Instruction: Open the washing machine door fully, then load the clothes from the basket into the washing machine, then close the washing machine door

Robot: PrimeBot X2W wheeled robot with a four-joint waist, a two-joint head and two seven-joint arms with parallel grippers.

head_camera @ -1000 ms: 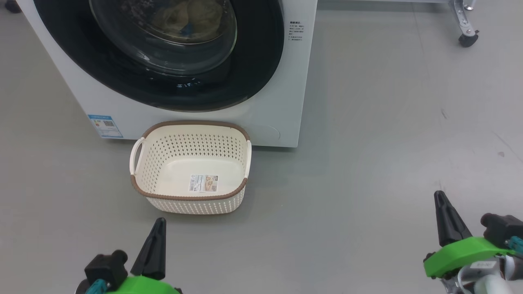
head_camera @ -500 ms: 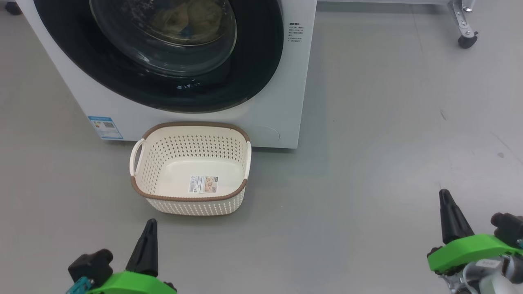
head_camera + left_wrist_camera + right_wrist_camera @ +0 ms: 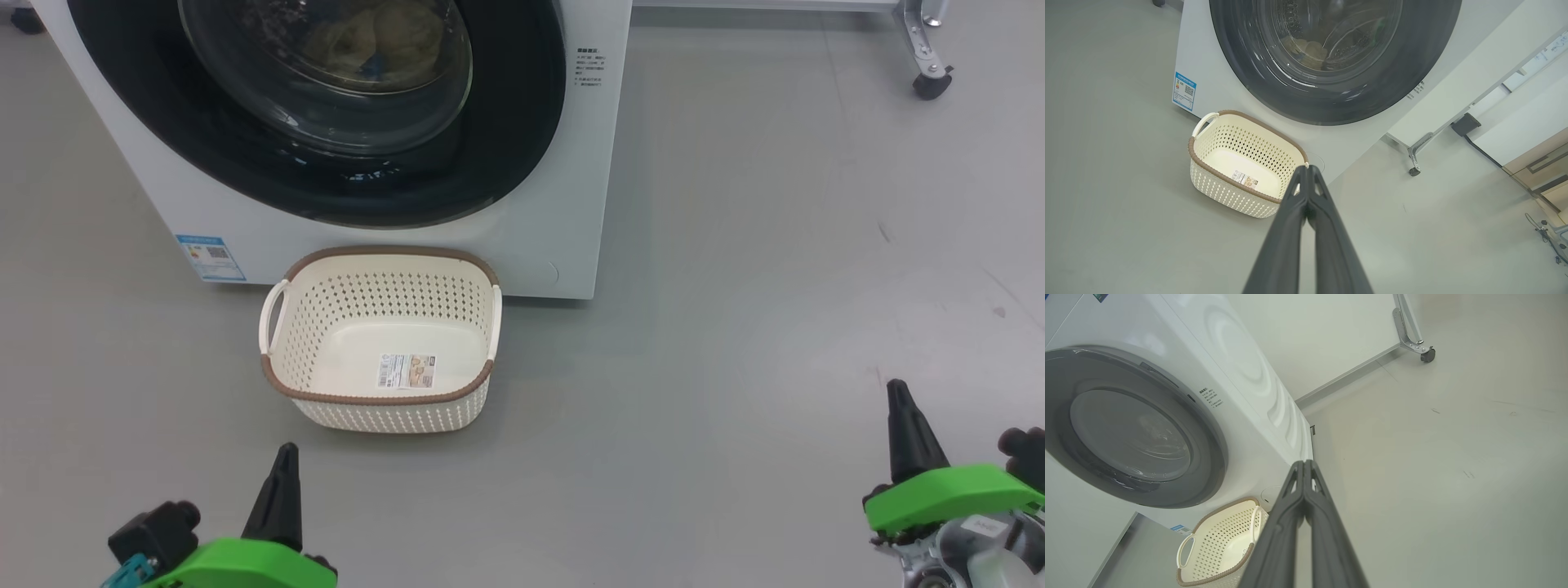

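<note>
Here's the picture: the basket (image 3: 380, 400) sits on the grey floor (image 3: 735, 327), and everything lines up around it. Its pale bottom is bare and in plain sight, with a label sticker (image 3: 406, 370) lying near the front wall. Right behind the basket stands the washing machine (image 3: 580, 180), with the basket's back rim close up against the white front; I can't tell whether they touch. Above the basket, the washing machine door (image 3: 506, 122) lies flat against the machine, black rim all round. Through its glass, higher up beyond the basket, I can make out the clothes (image 3: 375, 37), a pale yellow bundle with a spot of blue, inside the drum. A blue sticker (image 3: 211, 256) sits on the machine front, just left of the basket's back corner.

My left tool (image 3: 286, 453) hangs on the near side of the basket, slightly to its left and apart from it, clenched tight on nothing. My right tool (image 3: 896, 390) is well off to the basket's right over bare floor, likewise clenched and empty-handed. Far beyond the basket to the right, a caster wheel (image 3: 931, 82) rests on the floor.
</note>
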